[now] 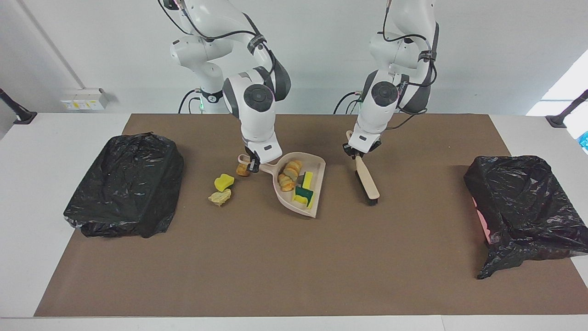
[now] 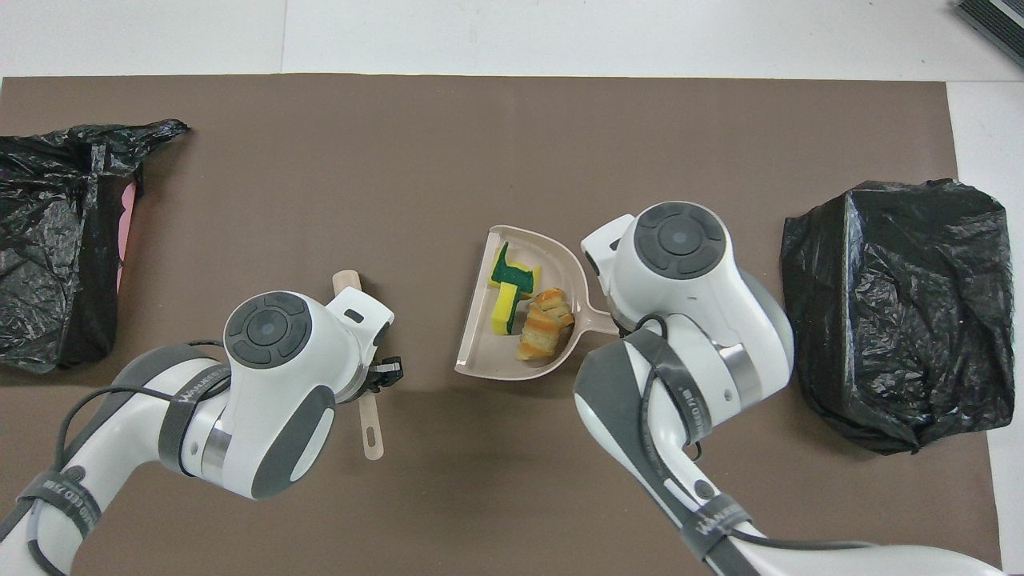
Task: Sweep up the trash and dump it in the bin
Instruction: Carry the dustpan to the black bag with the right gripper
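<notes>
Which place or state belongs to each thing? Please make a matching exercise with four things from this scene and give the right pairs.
Things:
1. dustpan
2. brush
3. yellow sponge piece
4. black bin bag

Places or states:
a. at the right arm's end of the table
b. held by the left gripper
c. held at its handle by the right gripper, trash inside
d. on the brown mat, outside the pan

Pairs: 1-c, 2-b, 3-d, 4-a
</notes>
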Tool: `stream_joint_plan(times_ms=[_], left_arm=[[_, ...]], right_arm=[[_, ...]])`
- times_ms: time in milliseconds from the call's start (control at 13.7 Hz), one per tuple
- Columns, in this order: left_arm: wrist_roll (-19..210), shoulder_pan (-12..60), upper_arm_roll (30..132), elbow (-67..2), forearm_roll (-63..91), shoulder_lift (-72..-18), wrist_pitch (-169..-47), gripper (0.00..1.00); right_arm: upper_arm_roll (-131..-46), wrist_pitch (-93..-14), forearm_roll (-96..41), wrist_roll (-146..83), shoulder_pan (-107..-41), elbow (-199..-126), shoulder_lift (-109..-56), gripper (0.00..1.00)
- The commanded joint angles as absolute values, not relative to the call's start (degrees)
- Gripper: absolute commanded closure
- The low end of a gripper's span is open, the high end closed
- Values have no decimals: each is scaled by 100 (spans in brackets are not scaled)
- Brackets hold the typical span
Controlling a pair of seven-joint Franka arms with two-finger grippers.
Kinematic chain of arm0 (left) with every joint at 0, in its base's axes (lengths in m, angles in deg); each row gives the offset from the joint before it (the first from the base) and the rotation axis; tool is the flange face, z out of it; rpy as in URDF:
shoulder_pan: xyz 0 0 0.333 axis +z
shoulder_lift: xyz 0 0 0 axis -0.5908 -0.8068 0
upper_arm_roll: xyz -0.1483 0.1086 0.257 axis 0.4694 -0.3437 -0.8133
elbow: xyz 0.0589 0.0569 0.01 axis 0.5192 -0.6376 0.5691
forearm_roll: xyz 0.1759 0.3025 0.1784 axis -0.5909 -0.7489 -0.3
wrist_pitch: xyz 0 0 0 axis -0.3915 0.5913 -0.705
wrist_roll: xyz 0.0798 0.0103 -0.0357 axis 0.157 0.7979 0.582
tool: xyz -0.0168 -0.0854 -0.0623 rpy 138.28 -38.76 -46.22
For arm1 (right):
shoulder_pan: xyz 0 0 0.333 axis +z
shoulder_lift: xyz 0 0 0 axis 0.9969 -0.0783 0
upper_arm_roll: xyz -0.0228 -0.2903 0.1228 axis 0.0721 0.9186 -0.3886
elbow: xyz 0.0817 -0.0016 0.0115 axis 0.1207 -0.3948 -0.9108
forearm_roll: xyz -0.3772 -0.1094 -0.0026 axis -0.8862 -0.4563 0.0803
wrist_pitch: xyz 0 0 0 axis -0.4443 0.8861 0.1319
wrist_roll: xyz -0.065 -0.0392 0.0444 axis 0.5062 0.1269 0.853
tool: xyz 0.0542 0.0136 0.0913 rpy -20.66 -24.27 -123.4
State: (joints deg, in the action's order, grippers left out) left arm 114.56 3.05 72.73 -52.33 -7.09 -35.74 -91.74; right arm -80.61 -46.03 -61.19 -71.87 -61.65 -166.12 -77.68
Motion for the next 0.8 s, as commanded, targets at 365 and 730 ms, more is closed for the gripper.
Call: stream_joint_plan(times_ms=[365,730], left_arm=[[11915,-174,7361,-5750,-1032,-3304,-9898,100],[12953,-992,7388,-6101,-1006,-2979,-10109,100]], right_arm=[[-8042,-4171,-6212,-7620,-7775,-16118,-7153,100],[-8033,-4162,-6343,-8946,-9251,-16135,-7030,100]])
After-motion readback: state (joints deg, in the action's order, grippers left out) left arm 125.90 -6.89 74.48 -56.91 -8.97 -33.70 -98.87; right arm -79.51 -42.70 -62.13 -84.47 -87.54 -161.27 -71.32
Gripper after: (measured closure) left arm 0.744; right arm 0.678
